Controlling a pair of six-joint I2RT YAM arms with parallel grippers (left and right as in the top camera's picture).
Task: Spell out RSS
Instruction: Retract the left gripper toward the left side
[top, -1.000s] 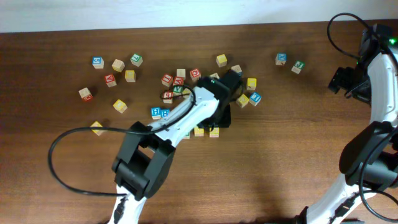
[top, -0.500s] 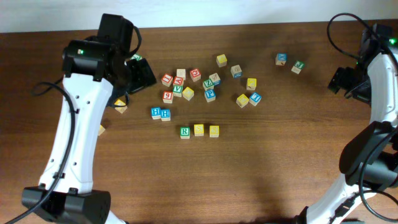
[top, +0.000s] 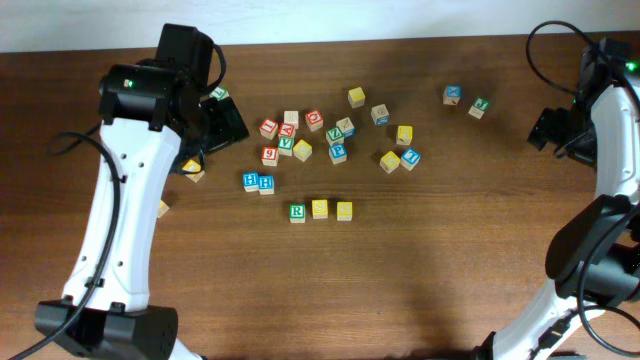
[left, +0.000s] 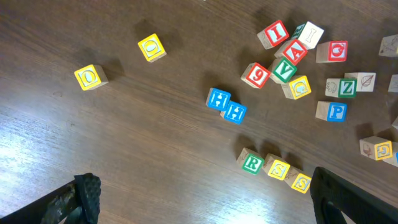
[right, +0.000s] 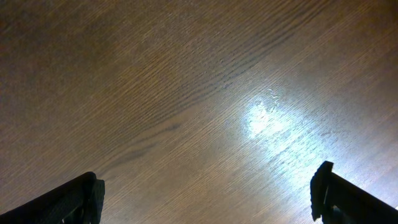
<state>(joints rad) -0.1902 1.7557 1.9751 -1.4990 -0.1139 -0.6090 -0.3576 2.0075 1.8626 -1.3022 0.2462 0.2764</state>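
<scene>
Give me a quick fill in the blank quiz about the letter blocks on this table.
1. The letter on the R cube is coloured ____.
2. In a row with it lie ____ yellow S cubes.
3. The two touching blue cubes both show the letter ____.
Missing words: green, two, H.

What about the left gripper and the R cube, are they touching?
Apart. The overhead view shows a wide stretch of bare table between the left gripper and the R cube.
</scene>
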